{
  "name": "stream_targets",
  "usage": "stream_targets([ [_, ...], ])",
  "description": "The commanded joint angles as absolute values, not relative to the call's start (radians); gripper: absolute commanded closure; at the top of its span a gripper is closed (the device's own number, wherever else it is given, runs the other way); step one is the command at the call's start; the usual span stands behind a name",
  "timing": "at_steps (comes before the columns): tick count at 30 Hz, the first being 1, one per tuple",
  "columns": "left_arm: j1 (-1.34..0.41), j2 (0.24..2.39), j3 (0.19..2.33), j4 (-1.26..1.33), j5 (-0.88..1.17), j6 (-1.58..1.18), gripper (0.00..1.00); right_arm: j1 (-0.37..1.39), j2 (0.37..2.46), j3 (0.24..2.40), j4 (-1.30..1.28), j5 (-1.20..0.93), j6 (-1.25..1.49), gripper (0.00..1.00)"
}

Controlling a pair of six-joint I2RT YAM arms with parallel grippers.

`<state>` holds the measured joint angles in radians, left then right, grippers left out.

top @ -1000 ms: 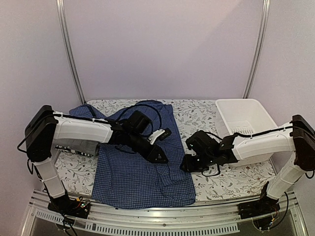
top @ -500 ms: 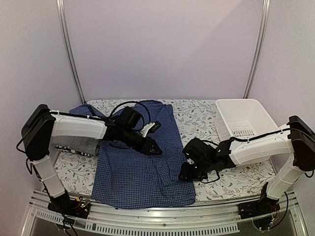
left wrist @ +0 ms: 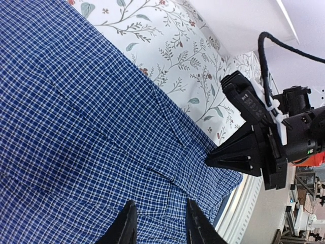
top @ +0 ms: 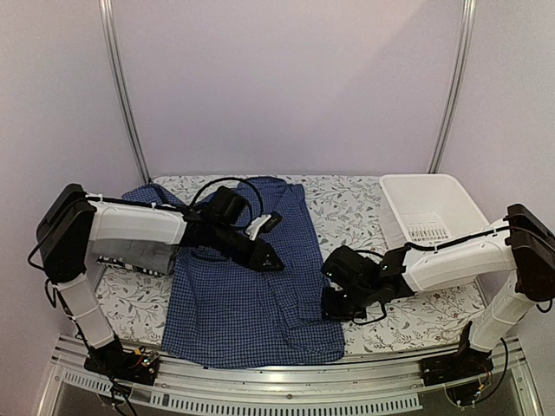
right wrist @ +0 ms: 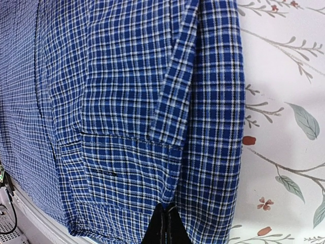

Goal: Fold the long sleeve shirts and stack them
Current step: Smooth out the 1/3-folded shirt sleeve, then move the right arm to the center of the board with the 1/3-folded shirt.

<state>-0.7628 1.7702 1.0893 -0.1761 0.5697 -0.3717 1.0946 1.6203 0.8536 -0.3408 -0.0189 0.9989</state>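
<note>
Cloth covers most of the near-left part of the table (top: 351,204): 1 blue check shirt (top: 230,312) lies spread flat on the floral cover, its hem toward the arm bases and its upper part reaching the back of the table.

Across the shirt's upper half stretches the left arm. The left gripper (top: 267,258) hangs over the middle of the fabric, its 2 fingers (left wrist: 127,226) partly apart with nothing between them. A black cable (top: 227,185) loops from this arm above the collar area.

At the shirt's right edge, near the hem, the right gripper (top: 329,303) is down on the cloth. In the right wrist view its 2 fingers (right wrist: 165,223) are pressed together to a point where a raised fold of the check fabric runs into them, so it appears to pinch that fold. The left wrist view shows the same gripper (left wrist: 219,158) touching the shirt's edge, just beside the bare floral cover.

Under the left arm, at the table's left side, lies a grey folded garment (top: 143,257), touching the blue shirt. A white basket (top: 425,178) stands at the far right, behind the right arm and well apart from the shirt.
</note>
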Motion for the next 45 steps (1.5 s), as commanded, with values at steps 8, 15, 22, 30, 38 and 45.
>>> stream_targets([
  [8,-0.742,1.738,1.075,-0.154,0.589,-0.377,0.67,1.133,1.571,0.85,-0.411,-0.006,1.049,1.0],
  [15,-0.738,1.747,1.074,-0.151,0.591,-0.379,0.67,1.143,1.573,0.849,-0.414,-0.006,1.058,1.0],
  [22,-0.721,1.746,1.079,-0.149,0.544,-0.419,0.68,1.142,1.543,0.878,-0.451,0.096,1.047,0.56],
  [30,-0.653,1.731,1.074,-0.131,0.452,-0.515,0.68,1.081,1.611,1.052,-0.411,0.168,0.927,0.57],
  [38,-0.561,1.623,1.01,-0.171,0.424,-0.509,0.69,0.982,1.829,1.216,-0.199,0.091,0.783,0.63],
  [45,-0.527,1.525,0.968,-0.22,0.424,-0.489,0.68,0.917,1.999,1.324,-0.104,0.063,0.742,0.66],
])
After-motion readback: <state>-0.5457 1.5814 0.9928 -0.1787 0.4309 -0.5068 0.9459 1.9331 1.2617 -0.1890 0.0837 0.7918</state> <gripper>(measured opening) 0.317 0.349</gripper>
